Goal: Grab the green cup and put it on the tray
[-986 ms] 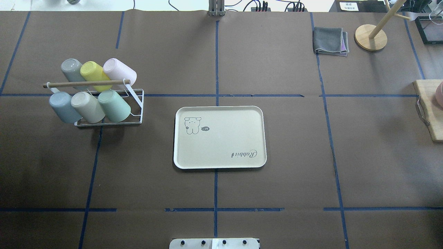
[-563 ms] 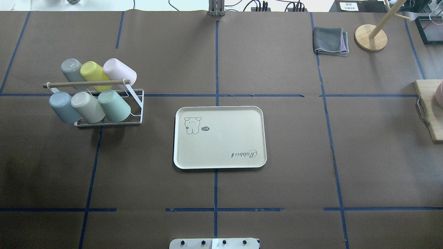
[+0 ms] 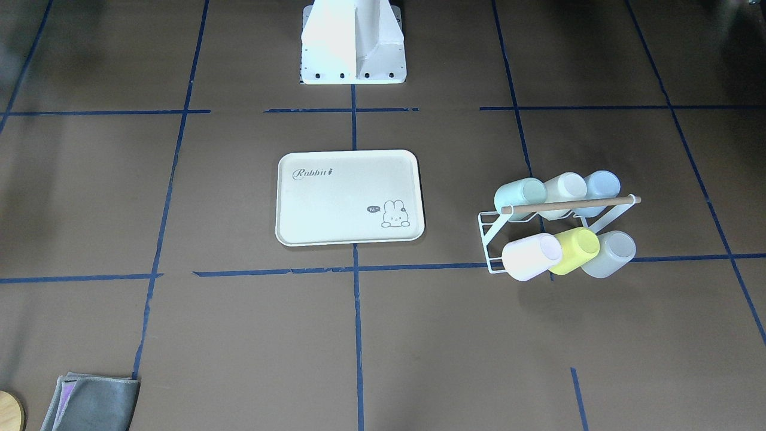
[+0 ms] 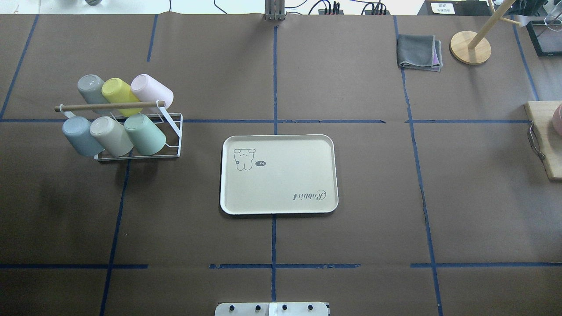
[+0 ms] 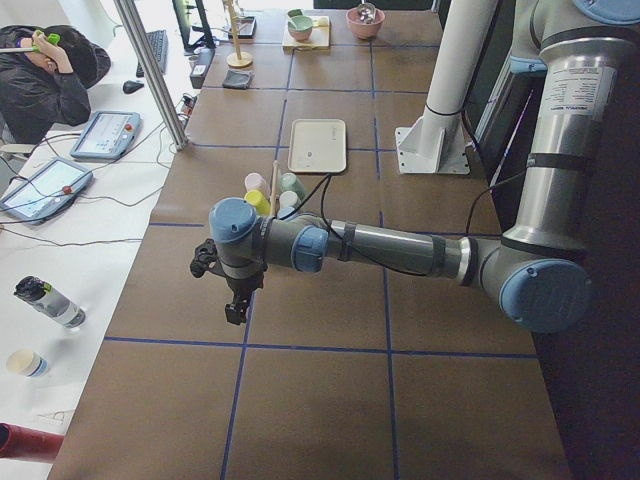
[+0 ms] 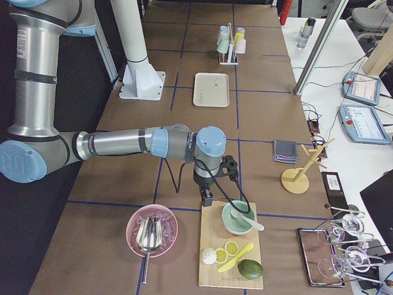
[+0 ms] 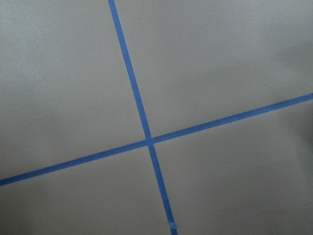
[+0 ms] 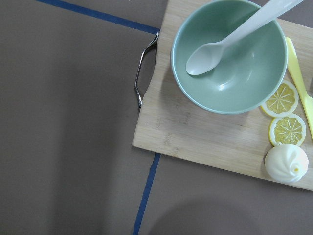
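**Tray** [image 4: 281, 188]: cream, rectangular, flat on the brown tabletop [image 4: 373, 184], nothing on it.

**Green cup** [image 4: 145, 134]: not on the tray. It lies tilted on the rack [image 4: 109, 106], to the robot's left of the tray and slightly farther out. It is the end cup nearest the tray in the rack's nearer row, touching a beige cup [image 4: 110, 136]. A blue-grey cup [image 4: 81, 135] ends that row. The farther row holds pink, yellow and grey cups.

**Left claw** [image 5: 233, 312]: seen only in the exterior left view, so I cannot tell whether it is open or closed. It hangs above bare tabletop on the far side of the rack from the tray, well apart from the green cup. Its wrist camera shows only crossed blue tape [image 7: 149, 141].

**Right claw** [image 6: 207, 198]: seen only in the exterior right view, so its state cannot be told either. It hangs at the edge of a wooden board [image 8: 195, 132] bearing a green bowl [image 8: 230, 63], on the opposite side of the tray from the rack and well apart from the tray.

**Change since earlier overhead frames**: none visible. Cup, rack and tray lie in the same places.
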Robot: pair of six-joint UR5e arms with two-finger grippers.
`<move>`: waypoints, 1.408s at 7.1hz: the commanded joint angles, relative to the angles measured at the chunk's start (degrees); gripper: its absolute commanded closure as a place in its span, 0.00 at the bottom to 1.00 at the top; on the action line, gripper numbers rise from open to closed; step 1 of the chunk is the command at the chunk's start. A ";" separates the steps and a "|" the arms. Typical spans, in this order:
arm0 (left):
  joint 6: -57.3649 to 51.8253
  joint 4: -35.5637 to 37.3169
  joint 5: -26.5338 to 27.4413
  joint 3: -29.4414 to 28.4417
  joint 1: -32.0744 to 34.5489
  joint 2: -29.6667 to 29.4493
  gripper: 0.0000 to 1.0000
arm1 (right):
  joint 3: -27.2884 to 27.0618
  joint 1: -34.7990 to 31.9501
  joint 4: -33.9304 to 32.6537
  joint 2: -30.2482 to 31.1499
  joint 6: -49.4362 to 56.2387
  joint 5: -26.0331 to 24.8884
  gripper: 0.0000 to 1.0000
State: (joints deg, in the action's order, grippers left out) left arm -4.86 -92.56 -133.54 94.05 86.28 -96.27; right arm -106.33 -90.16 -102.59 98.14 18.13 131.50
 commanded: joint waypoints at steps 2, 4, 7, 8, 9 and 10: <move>1.87 -3.83 0.74 12.70 -3.55 -1.80 0.00 | -0.11 -0.02 0.02 -0.05 -0.12 0.07 0.00; 1.96 -3.16 0.83 16.15 -9.96 -10.82 0.00 | -0.02 -0.02 0.02 -0.05 -0.12 0.07 0.00; 1.61 0.78 2.66 16.95 -21.21 -17.35 0.00 | 0.33 0.07 0.02 -0.14 -0.12 0.25 0.00; -3.70 5.06 6.59 18.26 -25.16 -18.06 0.00 | 0.33 -0.02 0.02 -0.22 -0.12 0.25 0.00; -13.15 12.50 13.94 21.41 -29.29 -18.33 0.00 | 0.33 -0.02 0.02 -0.23 -0.12 0.25 0.00; -20.64 17.89 24.28 24.22 -33.24 -18.51 0.00 | 0.33 0.07 0.02 -0.23 -0.12 0.25 0.00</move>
State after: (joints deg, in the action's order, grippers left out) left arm -16.44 -81.52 -119.68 115.06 57.88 -114.38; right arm -106.01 -90.14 -102.57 97.93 18.02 131.75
